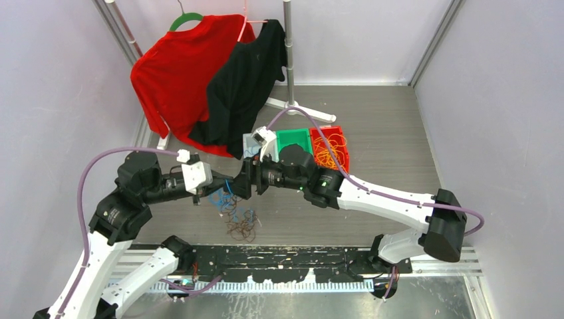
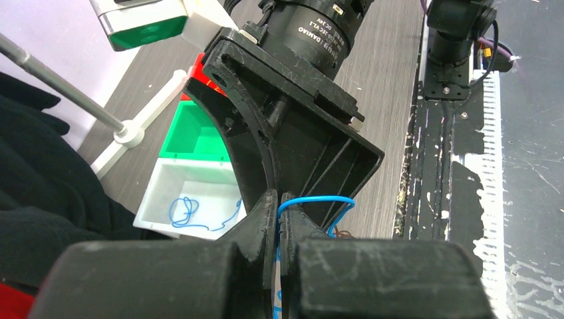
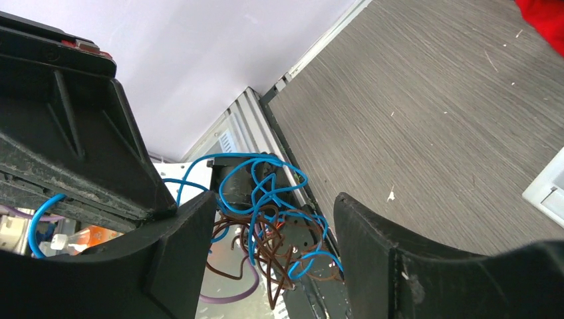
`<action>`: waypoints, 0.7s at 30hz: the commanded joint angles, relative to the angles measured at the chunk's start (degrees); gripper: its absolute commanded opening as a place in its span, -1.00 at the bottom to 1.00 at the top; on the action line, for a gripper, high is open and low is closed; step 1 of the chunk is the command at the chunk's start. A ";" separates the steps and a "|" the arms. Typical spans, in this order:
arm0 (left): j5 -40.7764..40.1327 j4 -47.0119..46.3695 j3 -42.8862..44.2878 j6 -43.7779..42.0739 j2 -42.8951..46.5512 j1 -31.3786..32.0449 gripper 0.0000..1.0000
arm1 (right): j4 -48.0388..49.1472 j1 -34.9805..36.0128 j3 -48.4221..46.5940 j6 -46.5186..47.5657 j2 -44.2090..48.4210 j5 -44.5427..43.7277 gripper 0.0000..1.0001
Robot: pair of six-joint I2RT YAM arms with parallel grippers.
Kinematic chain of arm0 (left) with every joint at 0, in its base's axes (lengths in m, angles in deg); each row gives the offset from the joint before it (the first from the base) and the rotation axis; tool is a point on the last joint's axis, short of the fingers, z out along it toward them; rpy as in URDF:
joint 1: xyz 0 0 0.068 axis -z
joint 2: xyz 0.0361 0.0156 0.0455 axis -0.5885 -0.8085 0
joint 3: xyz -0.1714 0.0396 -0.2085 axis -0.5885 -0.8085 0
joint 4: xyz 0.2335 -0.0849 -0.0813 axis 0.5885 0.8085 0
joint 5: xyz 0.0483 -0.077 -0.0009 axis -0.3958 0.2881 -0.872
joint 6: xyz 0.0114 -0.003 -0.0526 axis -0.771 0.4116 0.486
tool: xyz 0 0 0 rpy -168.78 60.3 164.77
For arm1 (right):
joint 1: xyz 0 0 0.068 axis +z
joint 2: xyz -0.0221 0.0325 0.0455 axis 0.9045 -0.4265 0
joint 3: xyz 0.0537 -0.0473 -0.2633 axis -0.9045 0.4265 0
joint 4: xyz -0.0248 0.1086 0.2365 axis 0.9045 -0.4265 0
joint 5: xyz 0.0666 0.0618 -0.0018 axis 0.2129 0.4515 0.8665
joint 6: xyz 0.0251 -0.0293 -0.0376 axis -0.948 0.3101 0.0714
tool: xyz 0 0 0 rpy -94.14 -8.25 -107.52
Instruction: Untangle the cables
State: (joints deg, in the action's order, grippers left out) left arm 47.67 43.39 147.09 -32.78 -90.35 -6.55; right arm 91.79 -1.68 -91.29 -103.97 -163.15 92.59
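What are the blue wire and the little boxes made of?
The blue wire looks like a smooth plastic coat, probably over thin metal: it holds springy loops. The white box and green box look like hard, smooth plastic: plain colour, straight thin walls.

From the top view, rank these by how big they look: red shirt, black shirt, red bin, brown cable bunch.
1. red shirt, even though it is partly covered
2. black shirt
3. red bin and brown cable bunch: these look about alike, so they are not ranked against each other.

Tangled cables (image 1: 241, 224) hanging above grey table (image 1: 386, 119)
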 commanded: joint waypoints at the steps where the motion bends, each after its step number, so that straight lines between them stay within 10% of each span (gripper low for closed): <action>1: 0.93 -2.52 2.34 -0.74 -1.37 -0.23 -1.00 | 5.95 1.09 -2.56 -1.82 -0.81 2.96 0.41; 21: 0.15 -2.93 2.37 -1.53 -1.26 -0.18 -1.00 | 4.52 1.74 2.41 -3.21 6.82 1.96 0.42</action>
State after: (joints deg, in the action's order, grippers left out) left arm 49.47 43.63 147.72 -33.37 -90.79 -6.51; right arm 93.08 -1.47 -87.84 -106.27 -157.93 90.45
